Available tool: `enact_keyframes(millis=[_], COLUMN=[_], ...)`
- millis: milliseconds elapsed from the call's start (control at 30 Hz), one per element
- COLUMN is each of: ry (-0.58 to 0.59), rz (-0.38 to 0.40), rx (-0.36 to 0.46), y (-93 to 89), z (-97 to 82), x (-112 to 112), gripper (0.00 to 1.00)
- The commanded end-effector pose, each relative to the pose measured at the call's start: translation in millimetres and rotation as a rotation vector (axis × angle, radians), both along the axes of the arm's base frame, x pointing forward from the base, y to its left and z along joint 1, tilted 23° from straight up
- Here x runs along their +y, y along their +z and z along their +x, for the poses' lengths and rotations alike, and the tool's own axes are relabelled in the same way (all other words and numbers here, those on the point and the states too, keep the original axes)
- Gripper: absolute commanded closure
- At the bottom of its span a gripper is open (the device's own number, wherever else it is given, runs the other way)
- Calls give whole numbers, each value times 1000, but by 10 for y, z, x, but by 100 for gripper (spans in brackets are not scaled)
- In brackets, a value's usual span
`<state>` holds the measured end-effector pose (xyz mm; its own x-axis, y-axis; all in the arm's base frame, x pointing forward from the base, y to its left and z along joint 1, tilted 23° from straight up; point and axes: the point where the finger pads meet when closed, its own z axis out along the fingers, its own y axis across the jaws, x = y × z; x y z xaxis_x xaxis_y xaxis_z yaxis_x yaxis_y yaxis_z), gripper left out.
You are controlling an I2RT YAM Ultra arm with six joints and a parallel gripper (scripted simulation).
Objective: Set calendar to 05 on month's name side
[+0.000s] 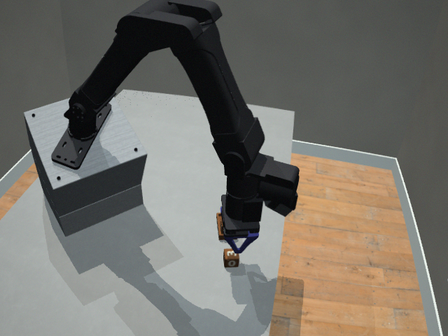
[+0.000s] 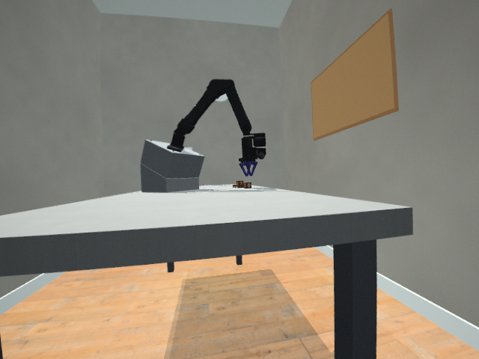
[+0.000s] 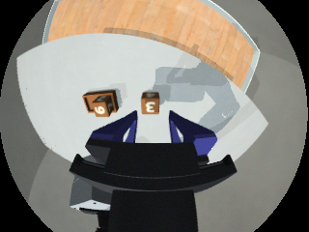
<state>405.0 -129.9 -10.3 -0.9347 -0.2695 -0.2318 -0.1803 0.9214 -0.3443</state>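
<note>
My tool [image 1: 239, 246] [image 2: 248, 174] [image 3: 153, 114] hangs open and empty above the bench [image 1: 180, 152] [image 2: 216, 209] [image 3: 63, 63], the loose cube [image 1: 231, 257] [image 2: 248, 185] [image 3: 150, 103] resting below it, apart from the tray [image 1: 218, 227] [image 3: 116, 102] holding the other cube [image 2: 239, 183] [image 3: 101, 107].

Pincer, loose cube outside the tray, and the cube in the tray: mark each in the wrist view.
pincer [image 3: 153, 114]: wrist view, midway between its fingertips
loose cube [image 3: 150, 106]: wrist view, face bearing the 3
cube in the tray [image 3: 100, 109]: wrist view, its numbered face
</note>
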Motion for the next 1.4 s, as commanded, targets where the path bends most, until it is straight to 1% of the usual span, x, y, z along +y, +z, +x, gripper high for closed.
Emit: enact_keyframes(millis=[0, 167, 333, 367, 1100, 1133, 1167, 1267, 1300, 1333, 1367], ry=[2, 2, 2, 2, 1, 1, 1, 0, 0, 0, 0], rz=[5, 5, 5, 5, 5, 6, 7, 9, 9, 8, 8], rx=[10, 9, 9, 9, 10, 10, 11, 11, 11, 10, 9], y=[154, 309, 341, 341, 337, 316, 272, 90, 90, 51, 32], z=[-66, -115, -126, -126, -127, -134, -151, -276, -276, -315, -336], x=[74, 120, 130, 130, 140, 199, 319, 812, 812, 918, 969], gripper=[53, 53, 53, 0, 0, 0, 0, 0, 0, 0, 0])
